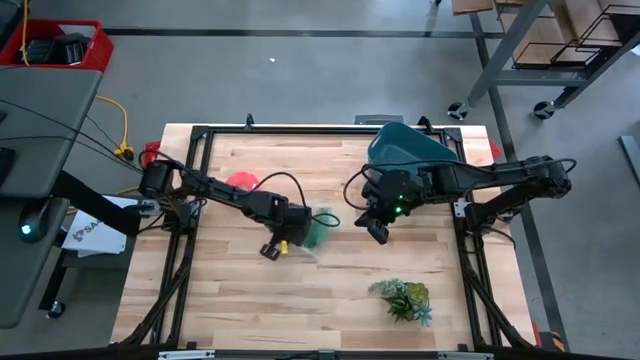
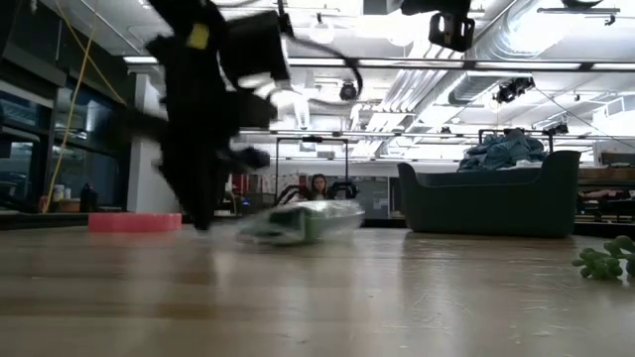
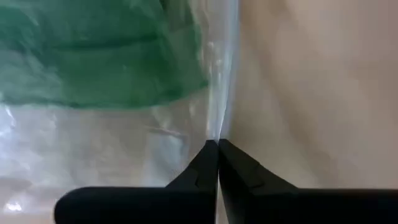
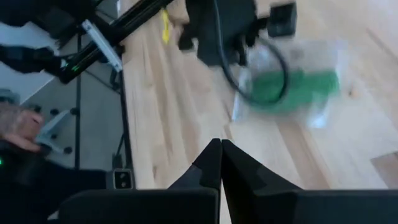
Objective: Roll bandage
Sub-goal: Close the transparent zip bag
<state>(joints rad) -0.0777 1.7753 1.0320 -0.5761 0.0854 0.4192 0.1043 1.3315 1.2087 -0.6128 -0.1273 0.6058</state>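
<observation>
The green bandage [image 3: 93, 56] lies inside a clear plastic bag [image 1: 318, 230] near the table's middle; the low view shows the bag [image 2: 303, 220] resting on the wood. My left gripper [image 3: 217, 146] stands at the bag's left end [image 1: 290, 238], pointing steeply down and shut on the bag's edge. Held in the air to the right of the bag, my right gripper [image 4: 220, 144] is shut with nothing between its fingers. From that height [image 1: 378, 228] its wrist view looks down on the bag [image 4: 292, 84]. My left gripper pinches the clear bag's edge [image 3: 220, 118] between its two fingertips, coming from above and pointing steeply down. The plastic runs straight out from the fingertips. The bag with the bandage in it lies on the table beside the fingers.
A teal tub [image 1: 410, 145] stands at the back right. A pink dish [image 1: 240, 182] lies at the back left, and a leafy plant sprig [image 1: 403, 298] near the front right. Bare wood lies in front of the bag. A person's hand [image 4: 18, 124] shows beyond the table's front edge.
</observation>
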